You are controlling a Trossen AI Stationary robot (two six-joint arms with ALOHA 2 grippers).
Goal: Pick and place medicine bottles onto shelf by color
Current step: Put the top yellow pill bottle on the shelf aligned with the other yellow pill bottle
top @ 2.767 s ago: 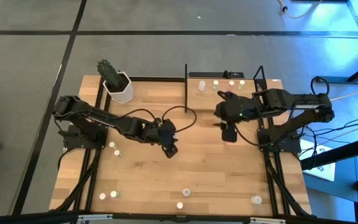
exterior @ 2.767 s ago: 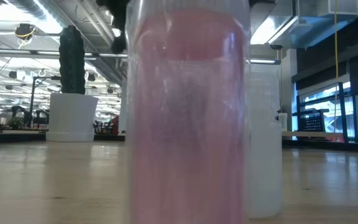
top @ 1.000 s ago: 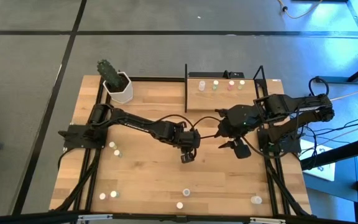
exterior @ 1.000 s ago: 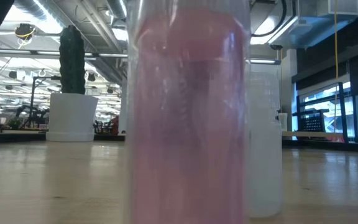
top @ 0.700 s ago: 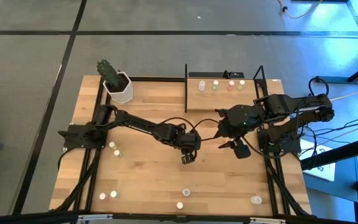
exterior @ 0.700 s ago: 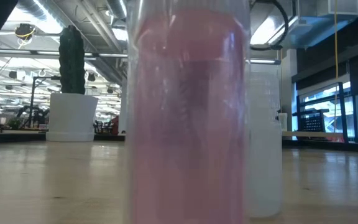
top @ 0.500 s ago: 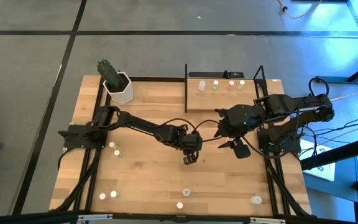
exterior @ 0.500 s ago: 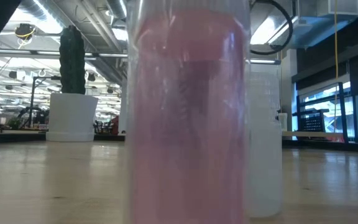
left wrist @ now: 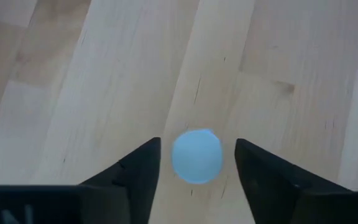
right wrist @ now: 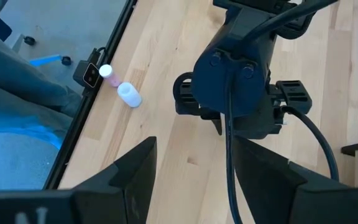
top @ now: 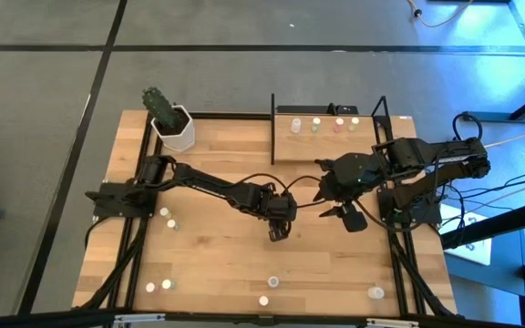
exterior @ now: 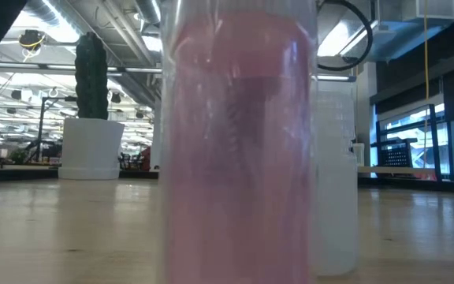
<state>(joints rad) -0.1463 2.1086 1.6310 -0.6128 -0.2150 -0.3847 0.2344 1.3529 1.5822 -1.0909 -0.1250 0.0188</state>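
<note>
Between the fingers of the left gripper [left wrist: 197, 171], at mid-table, stands a white-capped medicine bottle [left wrist: 196, 156]; a second ago those fingers stood narrower, and now a gap of bare wood shows on each side of the cap, so the bottle looks released onto the tabletop [top: 217, 246] rather than onto the shelf [top: 328, 137]; likely a hand-over spot for the other arm, judging by its closeness. Just beside it the right gripper [top: 346, 217] hovers, fingers parted and empty; four bottles already line the shelf beyond it.
</note>
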